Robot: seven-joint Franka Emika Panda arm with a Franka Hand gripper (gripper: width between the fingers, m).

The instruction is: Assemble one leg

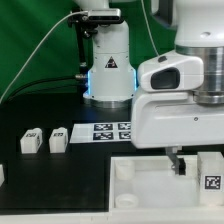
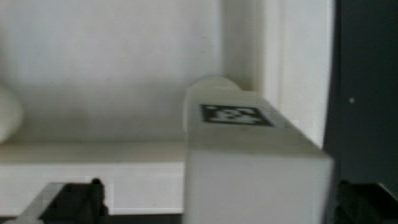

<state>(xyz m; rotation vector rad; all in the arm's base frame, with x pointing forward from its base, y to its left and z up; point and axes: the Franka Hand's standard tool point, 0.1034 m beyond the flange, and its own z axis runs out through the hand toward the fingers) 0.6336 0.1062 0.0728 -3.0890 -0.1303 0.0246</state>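
The arm (image 1: 180,85) is filling the exterior view's right, its white wrist housing hanging over the near part of the black counter (image 1: 40,105). Its base (image 1: 107,65) is standing at the counter's far edge, glowing blue at the collar, with a green backdrop behind it.

The panel (image 1: 150,185) is lying flat along the counter's near edge, reaching toward the near corner on the exterior view's right. A round socket (image 1: 122,170) is showing at its corner toward the exterior view's left.

The marker board (image 1: 108,131) is lying flat just beyond the panel, partly hidden by the wrist housing.

The gripper (image 1: 181,163) is pointing down over the panel, dark fingers (image 1: 176,160) close above its surface. In the wrist view the two fingertips (image 2: 75,200) are standing well apart at either side of the frame, so the jaws are wide open and are not pressing on anything, as far as the frame shows.

One leg (image 2: 249,150) is standing upright between the open fingers in the wrist view, its tag on a side face; whether the pads are touching it I cannot tell. In the exterior view this leg (image 1: 211,170) is standing on the panel just beside the gripper, near the counter's edge at the exterior view's right.

Two more legs (image 1: 31,141) and (image 1: 58,138) are lying side by side on the counter toward the exterior view's left, well apart from the panel
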